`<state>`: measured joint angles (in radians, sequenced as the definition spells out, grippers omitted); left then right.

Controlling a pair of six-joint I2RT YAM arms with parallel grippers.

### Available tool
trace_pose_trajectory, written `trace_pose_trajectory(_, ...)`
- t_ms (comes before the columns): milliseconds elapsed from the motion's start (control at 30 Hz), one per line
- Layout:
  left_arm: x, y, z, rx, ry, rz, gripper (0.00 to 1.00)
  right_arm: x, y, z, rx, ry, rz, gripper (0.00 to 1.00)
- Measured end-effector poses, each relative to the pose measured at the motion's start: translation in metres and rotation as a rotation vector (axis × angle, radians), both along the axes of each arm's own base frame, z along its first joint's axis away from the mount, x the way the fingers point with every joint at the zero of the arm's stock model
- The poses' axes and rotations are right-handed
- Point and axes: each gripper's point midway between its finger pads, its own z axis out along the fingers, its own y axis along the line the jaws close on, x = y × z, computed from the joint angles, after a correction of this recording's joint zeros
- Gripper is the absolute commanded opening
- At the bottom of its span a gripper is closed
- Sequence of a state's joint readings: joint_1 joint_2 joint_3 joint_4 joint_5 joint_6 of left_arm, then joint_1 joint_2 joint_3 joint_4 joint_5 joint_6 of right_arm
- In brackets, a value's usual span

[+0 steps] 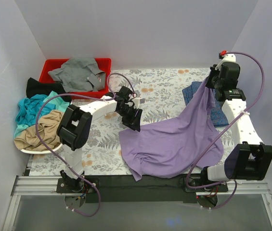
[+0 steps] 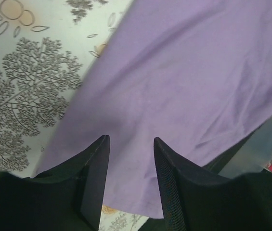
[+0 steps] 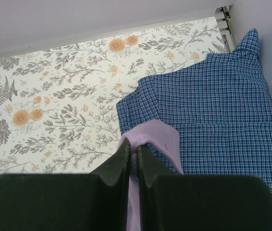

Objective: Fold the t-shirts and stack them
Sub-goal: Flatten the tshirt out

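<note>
Lavender t-shirt (image 1: 174, 144), pinched by just a thin fold in my right claw (image 3: 134, 153) while my left claw (image 2: 131, 140) hangs spread and empty, may slip free and crumple.

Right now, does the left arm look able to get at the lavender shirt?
Probably yes: the left gripper hangs open directly above the lavender shirt, with nothing in between.
</note>
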<state>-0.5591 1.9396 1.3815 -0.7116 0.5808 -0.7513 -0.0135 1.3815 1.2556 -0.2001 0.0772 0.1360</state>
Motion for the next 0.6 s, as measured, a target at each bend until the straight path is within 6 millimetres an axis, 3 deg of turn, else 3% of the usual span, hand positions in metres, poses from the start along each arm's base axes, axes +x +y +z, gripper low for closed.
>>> trace_pose_trajectory(200, 0.012, 0.007, -0.03, 0.081, -0.018, 0.047, 0.41, -0.006, 0.003, -0.004, 0.011, 0.007, 0.011, 0.01)
trace_pose_trajectory(600, 0.047, 0.007, -0.028, 0.113, -0.169, 0.109, 0.41, -0.009, 0.01, -0.007, 0.037, 0.011, 0.04, 0.01)
